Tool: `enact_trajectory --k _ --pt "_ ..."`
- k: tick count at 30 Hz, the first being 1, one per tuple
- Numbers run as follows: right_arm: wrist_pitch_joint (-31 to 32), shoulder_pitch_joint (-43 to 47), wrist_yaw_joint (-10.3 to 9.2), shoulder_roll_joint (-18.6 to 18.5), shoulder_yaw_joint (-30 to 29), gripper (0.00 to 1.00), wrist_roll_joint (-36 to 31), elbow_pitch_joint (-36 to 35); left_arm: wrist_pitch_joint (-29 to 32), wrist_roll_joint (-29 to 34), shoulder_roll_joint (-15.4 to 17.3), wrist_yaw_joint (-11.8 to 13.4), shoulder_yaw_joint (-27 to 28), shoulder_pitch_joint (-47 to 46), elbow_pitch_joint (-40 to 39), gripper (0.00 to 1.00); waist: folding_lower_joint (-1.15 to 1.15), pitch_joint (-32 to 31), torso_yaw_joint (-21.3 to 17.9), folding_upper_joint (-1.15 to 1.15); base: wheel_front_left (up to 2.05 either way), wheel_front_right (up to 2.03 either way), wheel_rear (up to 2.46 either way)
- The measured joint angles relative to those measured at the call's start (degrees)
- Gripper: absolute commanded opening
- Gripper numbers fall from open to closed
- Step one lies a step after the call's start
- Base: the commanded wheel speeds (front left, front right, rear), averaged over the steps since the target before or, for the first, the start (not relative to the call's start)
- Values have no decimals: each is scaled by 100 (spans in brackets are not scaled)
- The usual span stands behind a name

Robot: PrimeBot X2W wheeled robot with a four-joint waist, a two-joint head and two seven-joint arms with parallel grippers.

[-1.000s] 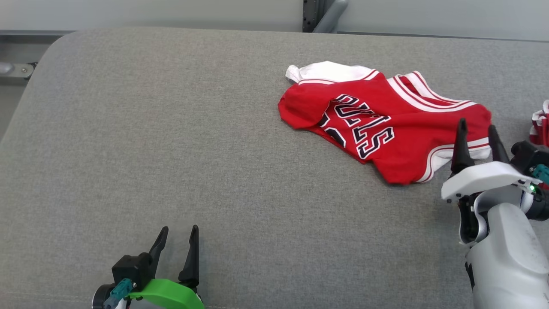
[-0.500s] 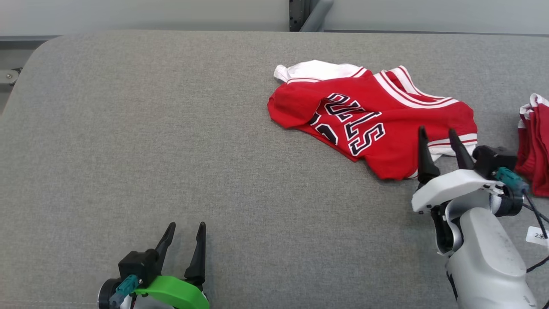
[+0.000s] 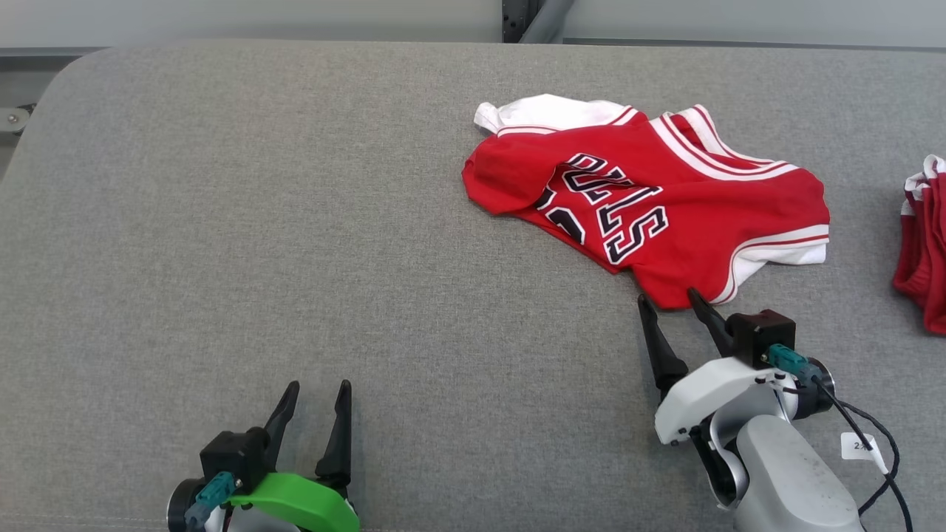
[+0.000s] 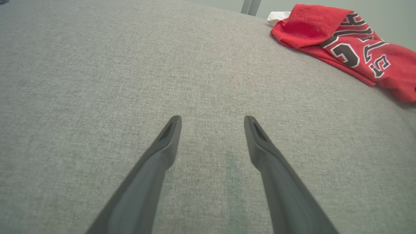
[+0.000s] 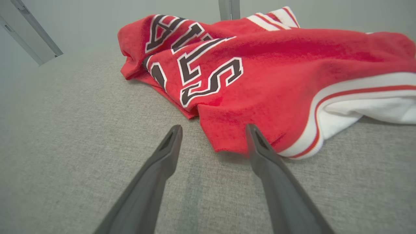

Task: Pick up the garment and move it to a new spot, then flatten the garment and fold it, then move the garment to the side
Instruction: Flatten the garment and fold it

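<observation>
right claw (image 3: 667,295): apart, empty, garment (image 3: 650,199) hem corner just ahead of tips, seemingly lined up for pickup | left claw (image 3: 318,384): apart, idle, garment far ahead-right

left gripper (image 3: 318,386) low at left, jaws apart, right gripper (image 3: 667,295) further forward, jaws spread

Red garment (image 3: 665,199) with white striped trim and black, white-outlined lettering, on a plain grey woven table (image 3: 295,222). At the right edge, a second red cloth (image 3: 924,251) with white trim.
</observation>
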Motion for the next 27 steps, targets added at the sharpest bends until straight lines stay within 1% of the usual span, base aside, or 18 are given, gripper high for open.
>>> enact_trajectory --k 9,16,18,21,23,27 --pt "0 -171 0 -4 -322 100 -946 261 0 -26 -1 0 -35 -89 -3 100 0 78 24 0 0 0 0" --pt "0 -446 1 -2 -793 100 -1563 652 0 -42 0 -1 -31 -86 54 100 0 99 102 0 0 0 0" --pt "0 -487 1 0 -915 100 -1488 557 0 -43 0 -1 -34 -86 56 100 0 99 126 0 0 0 0" --pt "-1 -501 1 1 -1037 100 -1137 82 0 -48 0 -1 -26 -86 49 100 0 103 134 0 0 0 0" --pt "-1 -426 1 0 -1156 100 -970 -114 0 -48 0 -1 -4 -86 37 100 0 97 121 0 0 0 0" --pt "0 -188 1 1 -1588 100 -843 -148 0 -38 0 -1 15 -71 15 100 0 93 58 0 0 0 0"
